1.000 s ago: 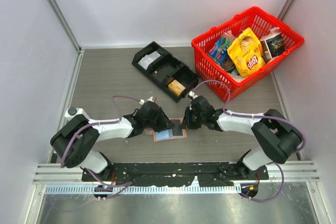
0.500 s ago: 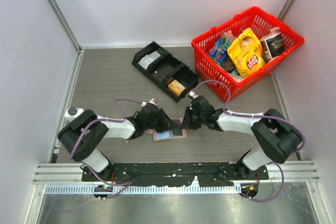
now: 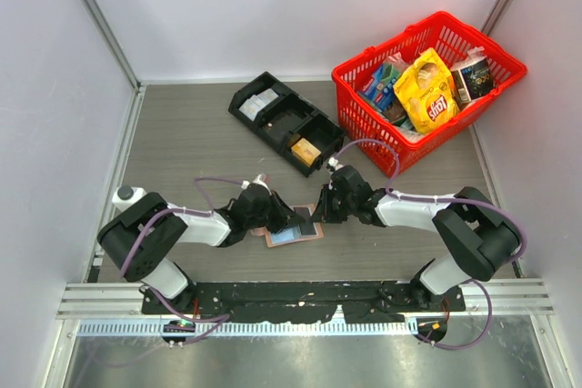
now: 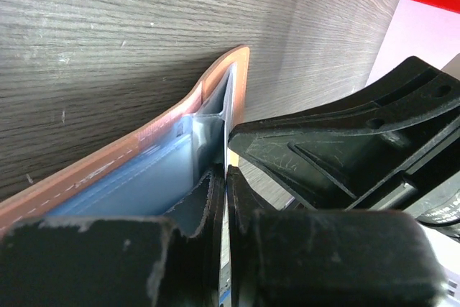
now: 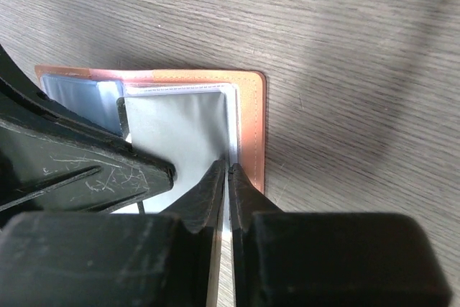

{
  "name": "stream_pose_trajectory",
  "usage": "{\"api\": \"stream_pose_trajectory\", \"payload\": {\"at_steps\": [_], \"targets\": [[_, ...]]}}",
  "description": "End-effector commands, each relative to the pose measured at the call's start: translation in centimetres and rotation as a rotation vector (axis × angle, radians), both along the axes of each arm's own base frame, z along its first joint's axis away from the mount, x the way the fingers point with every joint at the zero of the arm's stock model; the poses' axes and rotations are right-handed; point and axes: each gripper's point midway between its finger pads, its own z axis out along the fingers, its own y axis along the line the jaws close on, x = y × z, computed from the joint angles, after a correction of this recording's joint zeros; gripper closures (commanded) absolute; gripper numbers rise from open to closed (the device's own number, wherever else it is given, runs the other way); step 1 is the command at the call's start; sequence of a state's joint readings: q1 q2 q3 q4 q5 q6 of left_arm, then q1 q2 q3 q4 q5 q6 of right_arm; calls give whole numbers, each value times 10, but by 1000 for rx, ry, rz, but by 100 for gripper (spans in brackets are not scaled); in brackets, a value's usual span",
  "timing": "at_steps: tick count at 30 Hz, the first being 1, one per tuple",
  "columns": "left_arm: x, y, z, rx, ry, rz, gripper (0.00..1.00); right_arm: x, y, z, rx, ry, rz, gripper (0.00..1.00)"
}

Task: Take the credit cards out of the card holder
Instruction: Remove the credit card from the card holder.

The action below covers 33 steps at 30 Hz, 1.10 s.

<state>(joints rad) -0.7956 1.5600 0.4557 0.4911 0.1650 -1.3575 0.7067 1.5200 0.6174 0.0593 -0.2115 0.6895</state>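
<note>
One card holder, left pincer, right pincer

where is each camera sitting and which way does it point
Top external: fixed above and behind the arms, looking down at the table; both arms show, left gripper and right gripper meet over the card holder.
Left wrist: on the left arm, low, looking along its own shut fingers into the card holder; the right gripper fills the right.
Right wrist: on the right arm, looking down past its own shut fingers onto the card holder; left gripper at left.
Shared: both wrist views show the card holder and the opposite gripper.
</note>
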Motion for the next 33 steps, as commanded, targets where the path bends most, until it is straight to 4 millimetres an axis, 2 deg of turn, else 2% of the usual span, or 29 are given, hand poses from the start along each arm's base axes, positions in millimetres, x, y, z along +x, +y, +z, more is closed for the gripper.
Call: {"api": "stream_pose_trajectory", "payload": {"at_steps": [1, 7, 19, 23, 27, 30, 33], "targets": [[9, -12, 40, -134, -86, 3, 93, -9, -17, -24, -89, 58, -24, 87], [7, -6, 41, -131, -90, 14, 94, -9, -18, -25, -93, 58, -29, 78], [5, 0, 45, -130, -98, 20, 94, -10, -29, -33, -159, 71, -41, 90], [3, 6, 41, -103, -91, 28, 94, -9, -30, -33, -164, 69, -43, 91], [2, 11, 29, -50, -77, 29, 96, -6, -25, -21, -133, 47, -36, 89], [0, 15, 18, -37, -49, 38, 97, 1, -19, -1, -92, -4, -39, 85], [-2, 16, 14, -42, -33, 38, 98, 6, -21, 5, -97, -26, -52, 85]]}}
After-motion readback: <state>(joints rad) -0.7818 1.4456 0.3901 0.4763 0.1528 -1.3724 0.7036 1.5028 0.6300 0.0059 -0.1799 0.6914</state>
